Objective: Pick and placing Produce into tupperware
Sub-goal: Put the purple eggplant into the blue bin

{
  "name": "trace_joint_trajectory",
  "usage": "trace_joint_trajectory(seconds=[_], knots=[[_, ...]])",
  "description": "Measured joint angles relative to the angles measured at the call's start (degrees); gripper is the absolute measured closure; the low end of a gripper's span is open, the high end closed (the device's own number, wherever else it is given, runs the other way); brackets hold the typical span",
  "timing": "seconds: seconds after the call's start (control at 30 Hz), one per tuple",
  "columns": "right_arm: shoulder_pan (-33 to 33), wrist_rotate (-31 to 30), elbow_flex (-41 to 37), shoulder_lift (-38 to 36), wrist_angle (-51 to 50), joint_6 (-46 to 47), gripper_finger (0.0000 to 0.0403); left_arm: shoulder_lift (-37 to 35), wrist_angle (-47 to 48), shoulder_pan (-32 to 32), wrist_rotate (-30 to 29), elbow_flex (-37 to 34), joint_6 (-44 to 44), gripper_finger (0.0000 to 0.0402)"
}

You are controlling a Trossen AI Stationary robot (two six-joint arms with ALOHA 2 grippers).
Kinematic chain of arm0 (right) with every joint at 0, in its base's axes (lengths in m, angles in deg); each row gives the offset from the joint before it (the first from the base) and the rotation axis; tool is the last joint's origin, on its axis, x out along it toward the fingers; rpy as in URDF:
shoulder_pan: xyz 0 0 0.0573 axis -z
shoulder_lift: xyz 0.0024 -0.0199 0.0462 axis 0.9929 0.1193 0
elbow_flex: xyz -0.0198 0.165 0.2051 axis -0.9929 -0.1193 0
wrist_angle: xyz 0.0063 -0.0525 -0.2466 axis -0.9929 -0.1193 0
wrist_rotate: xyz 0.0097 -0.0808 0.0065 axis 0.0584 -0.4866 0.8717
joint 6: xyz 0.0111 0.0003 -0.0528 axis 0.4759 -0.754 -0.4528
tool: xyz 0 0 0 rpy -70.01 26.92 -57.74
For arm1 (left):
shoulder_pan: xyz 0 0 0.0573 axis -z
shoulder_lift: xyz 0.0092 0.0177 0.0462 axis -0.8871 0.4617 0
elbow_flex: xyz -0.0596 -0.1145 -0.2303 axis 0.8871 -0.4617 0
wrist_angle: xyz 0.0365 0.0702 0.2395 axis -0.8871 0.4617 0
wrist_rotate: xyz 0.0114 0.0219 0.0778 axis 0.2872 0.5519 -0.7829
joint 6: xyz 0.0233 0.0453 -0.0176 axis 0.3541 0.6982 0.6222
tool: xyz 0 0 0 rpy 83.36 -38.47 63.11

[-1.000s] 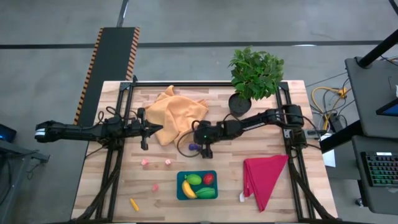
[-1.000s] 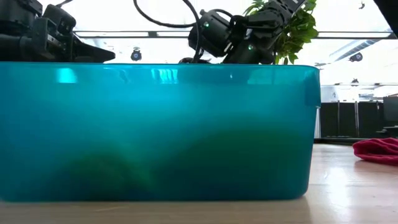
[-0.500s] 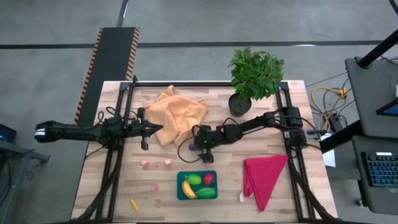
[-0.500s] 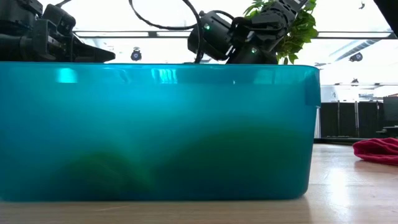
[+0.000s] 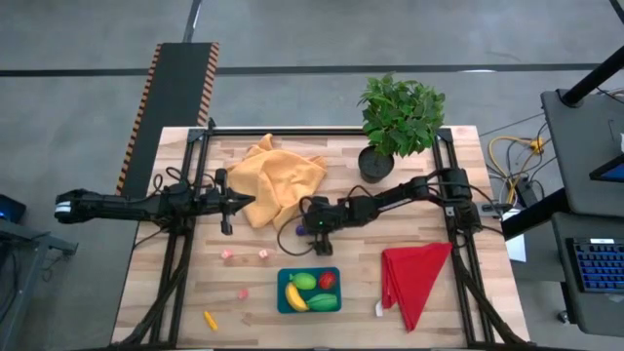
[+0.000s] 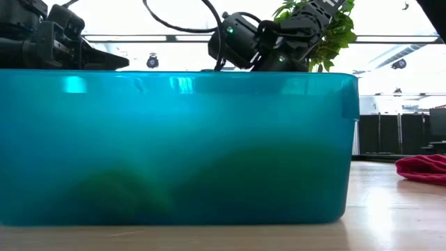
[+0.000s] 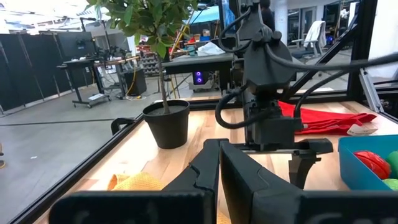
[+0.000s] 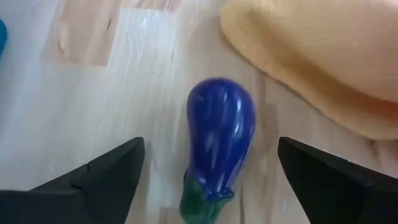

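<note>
The purple eggplant (image 8: pixel 219 138) lies on its side on the wood, just beside the orange cloth (image 5: pixel 280 185). My right gripper (image 8: pixel 211 149) hovers over it, open, one finger on either side and clear of it; in the high view this gripper (image 5: pixel 308 235) is at the table's middle. The teal tupperware (image 5: pixel 310 270) stands nearer the front edge and holds the banana (image 5: pixel 294 295), the tomato (image 5: pixel 328 281) and two green pieces (image 5: pixel 304 282). The carrot (image 5: pixel 211 320) and pink bits (image 5: pixel 227 255) lie on the table at the front left. My left gripper (image 5: pixel 237 203) waits shut at the left.
A potted plant (image 5: pixel 400 117) stands at the back right and a red cloth (image 5: pixel 414 278) lies at the front right. In the low view the tupperware's wall (image 6: pixel 174 139) hides most of the table behind it.
</note>
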Motion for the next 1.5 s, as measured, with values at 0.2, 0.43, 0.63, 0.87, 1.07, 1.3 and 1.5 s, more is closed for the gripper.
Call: trace_joint_trajectory(seconds=[0.2,0.43,0.63,0.87,1.07,1.3,1.5], knots=[[0.01,0.02,0.0,-0.11,0.04,-0.14,0.0095,0.0,0.04,-0.02,-0.05,0.0,0.0,0.0402],[0.0,0.04,0.0,-0.15,0.03,-0.2,0.0163,0.0,0.04,-0.01,-0.09,0.0,-0.02,0.0402],[0.02,0.04,0.0,-0.17,-0.13,-1.3,0.0209,0.0,0.02,0.01,-0.07,0.0,-0.02,0.0402],[0.02,-1.55,0.0,-0.22,-0.3,-1.71,0.0253,-0.02,0.02,0.01,-0.07,0.0,-0.02,0.0402],[0.02,-1.81,0.02,-0.44,-0.1,-1.91,0.0294,-0.01,0.02,0.0,-0.09,0.0,-0.02,0.0402],[0.02,-1.86,0.01,-1.35,-0.13,-2.93,0.031,-0.02,0.02,-0.02,-0.09,0.0,0.0,0.0402],[0.02,-1.84,0.02,-4.8,-0.32,-2.94,0.0304,-0.02,0.0,-0.01,-0.09,0.0,0.0,0.0402]])
